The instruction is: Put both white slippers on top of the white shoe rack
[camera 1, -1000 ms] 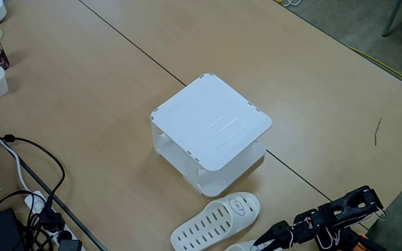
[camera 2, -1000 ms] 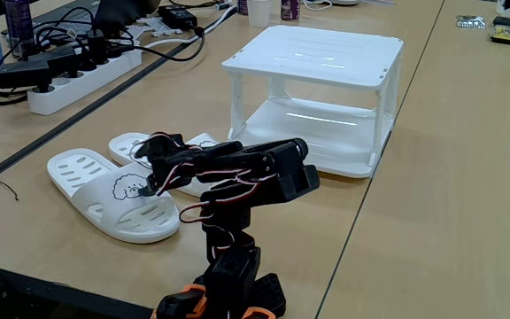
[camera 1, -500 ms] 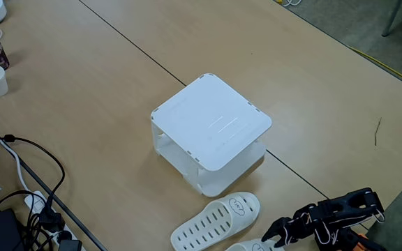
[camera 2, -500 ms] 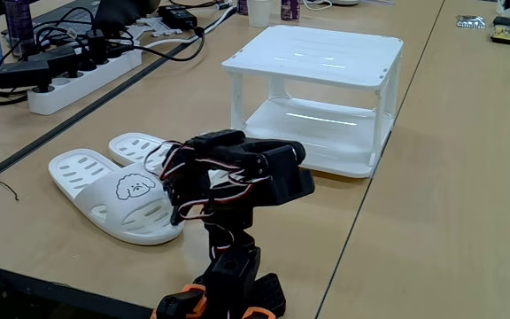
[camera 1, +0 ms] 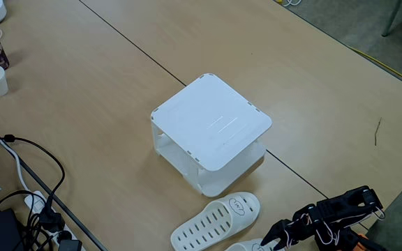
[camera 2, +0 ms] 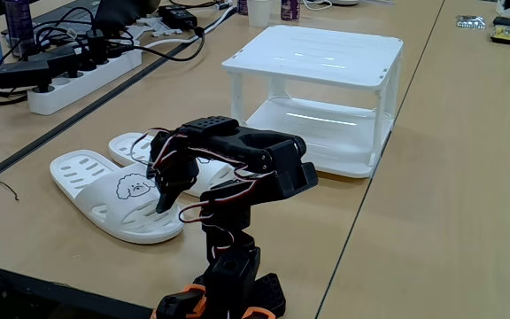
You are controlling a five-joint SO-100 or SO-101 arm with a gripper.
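Comparing the present frames with those from the last second shows that only the arm has moved; the task's things lie where they lay.

The table (camera 1: 82, 84) carries the rack (camera 2: 317, 71) at its centre. In both fixed views the rack top is bare, so neither slipper has been placed yet.

The arm (camera 2: 264, 168) stands at the near edge of the table in the low fixed view. A second ago it was stretched out flat toward the left; it has since arched upward at the elbow and turned its wrist down.

The slippers lie side by side on the table, left of the arm and near-left of the rack in the low view. The near slipper (camera 2: 113, 199) has its face mark uppermost. The far slipper (camera 2: 135, 146) is partly hidden behind the arm. In the high fixed view one slipper (camera 1: 215, 223) lies just near the rack, and the second is cut off at the bottom edge.

The gripper (camera 2: 162, 190) now points down at the strap of the near slipper, at or just above it. The fingers are dark and bunched against the wires, but they are partly open.

Judged from this, the arm is setting up the first grasp. The near slipper has shifted slightly to the right, which suggests contact.
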